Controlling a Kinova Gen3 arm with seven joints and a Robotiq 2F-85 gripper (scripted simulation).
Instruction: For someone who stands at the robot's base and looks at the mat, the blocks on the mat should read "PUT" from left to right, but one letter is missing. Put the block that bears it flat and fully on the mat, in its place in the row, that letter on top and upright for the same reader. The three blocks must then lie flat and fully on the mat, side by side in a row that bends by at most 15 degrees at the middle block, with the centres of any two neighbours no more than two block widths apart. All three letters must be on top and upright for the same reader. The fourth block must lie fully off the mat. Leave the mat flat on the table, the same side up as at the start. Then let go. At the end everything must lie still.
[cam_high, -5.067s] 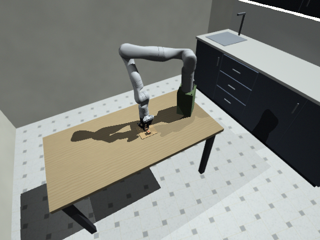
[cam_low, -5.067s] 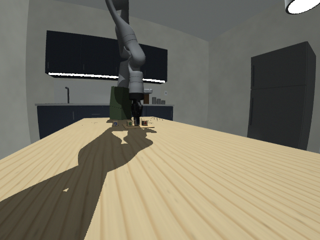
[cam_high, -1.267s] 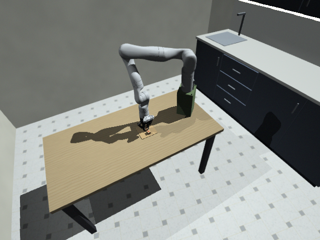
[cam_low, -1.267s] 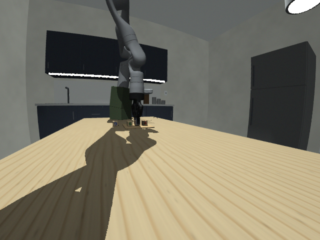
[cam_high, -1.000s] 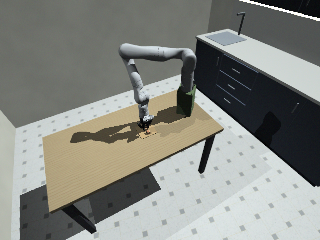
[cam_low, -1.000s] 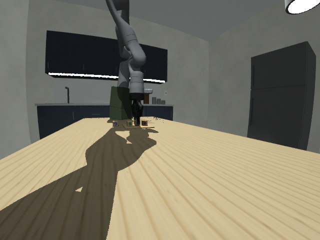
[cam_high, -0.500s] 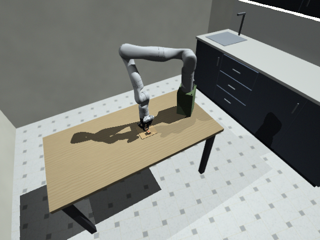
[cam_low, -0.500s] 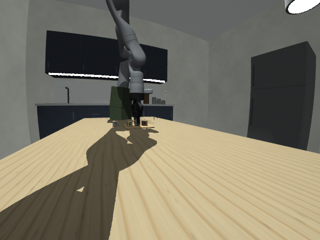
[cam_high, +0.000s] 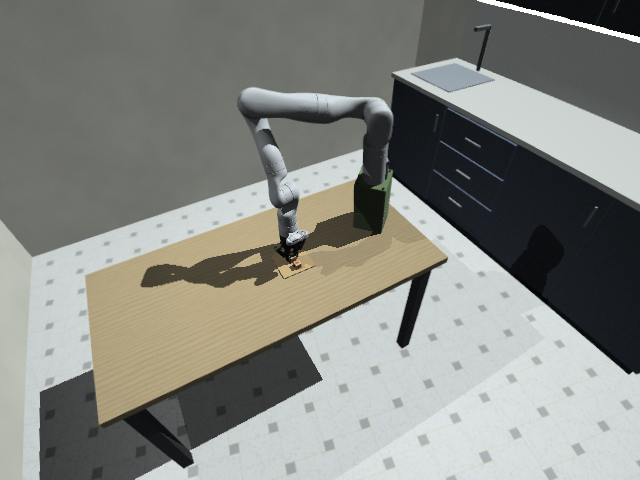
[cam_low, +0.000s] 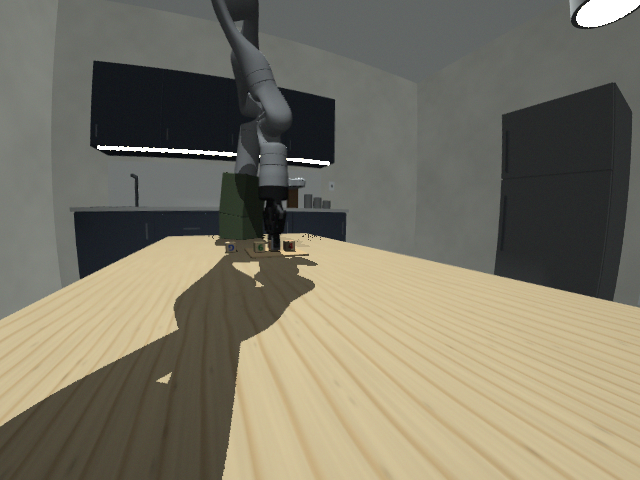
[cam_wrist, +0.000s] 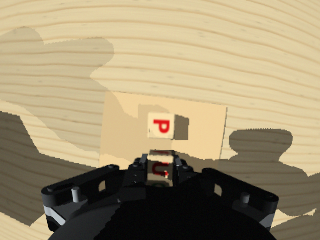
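Gripper (cam_wrist: 160, 166), black, clamps a small block (cam_wrist: 160, 168) with a half-hidden red letter, near the "P" block (cam_wrist: 159, 124) on the tan mat (cam_wrist: 200, 127).

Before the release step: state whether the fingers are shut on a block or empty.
Shut on a block: the wrist view shows the gripper clamping a red-lettered block over the mat, beside the P block.
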